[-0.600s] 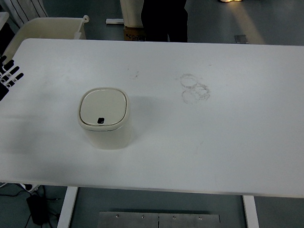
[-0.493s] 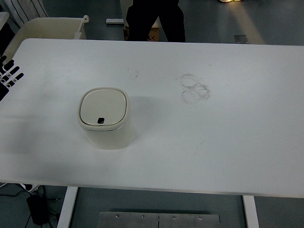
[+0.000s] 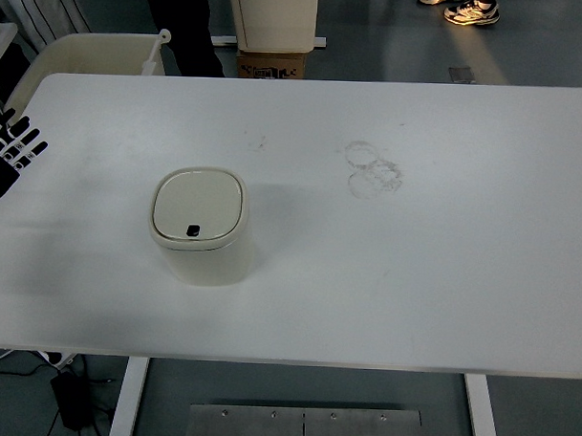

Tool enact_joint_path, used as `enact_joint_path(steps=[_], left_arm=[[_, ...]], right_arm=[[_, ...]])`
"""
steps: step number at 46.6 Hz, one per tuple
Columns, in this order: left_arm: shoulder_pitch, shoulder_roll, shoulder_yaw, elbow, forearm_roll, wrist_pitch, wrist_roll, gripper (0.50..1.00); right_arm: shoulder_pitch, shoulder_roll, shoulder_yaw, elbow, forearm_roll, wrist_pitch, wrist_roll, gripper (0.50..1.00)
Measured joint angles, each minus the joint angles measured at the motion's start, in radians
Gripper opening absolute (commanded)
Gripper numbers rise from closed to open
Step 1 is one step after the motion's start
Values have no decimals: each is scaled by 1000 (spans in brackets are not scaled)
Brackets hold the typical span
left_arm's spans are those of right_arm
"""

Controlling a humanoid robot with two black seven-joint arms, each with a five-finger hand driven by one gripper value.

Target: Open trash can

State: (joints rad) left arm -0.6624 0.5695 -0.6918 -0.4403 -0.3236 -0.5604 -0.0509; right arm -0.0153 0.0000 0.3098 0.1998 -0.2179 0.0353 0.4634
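left of centre on the white table (image 3: 442, 262) stands the trash can (image 3: 200, 224), upright, lid shut, its dark latch toward the robot; well apart at the left edge, the left hand (image 3: 8, 151) seems slack, holding nothing.

We observe a white surface (image 3: 442, 281) seen from steeply above. A cream trash can (image 3: 199, 226) stands upright left of centre, its lid (image 3: 198, 204) closed flat, with a small dark button (image 3: 193, 231) near the lid's front edge. Faint ring marks (image 3: 373, 168) show on the surface, well apart from the can to its right. At the left edge we note the left robot hand (image 3: 10, 149), black with white segments, fingers extended and holding nothing, well clear of the can. Beyond the far edge we record a cream bin (image 3: 91, 53), a cardboard box (image 3: 271, 64), and a person's shoes (image 3: 461, 6) on the floor.
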Motion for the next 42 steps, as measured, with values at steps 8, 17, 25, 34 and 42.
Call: enact_joint_path(steps=[8, 17, 25, 34, 42], left_arm=[[3, -2, 0, 0, 0, 0, 0, 1000], [7, -4, 0, 0, 0, -2, 0, 1000], [9, -8, 0, 0, 0, 1, 0, 1000], [7, -6, 1, 0, 1, 4, 0, 1000], [-2, -4, 3, 0, 4, 36, 2, 1000]], right_arm=[[0, 0, 0, 0, 0, 0, 0, 991], [0, 0, 0, 0, 0, 0, 0, 991], [0, 0, 0, 0, 0, 0, 0, 991], [0, 0, 0, 0, 0, 0, 0, 991], [0, 0, 0, 0, 0, 0, 0, 991]])
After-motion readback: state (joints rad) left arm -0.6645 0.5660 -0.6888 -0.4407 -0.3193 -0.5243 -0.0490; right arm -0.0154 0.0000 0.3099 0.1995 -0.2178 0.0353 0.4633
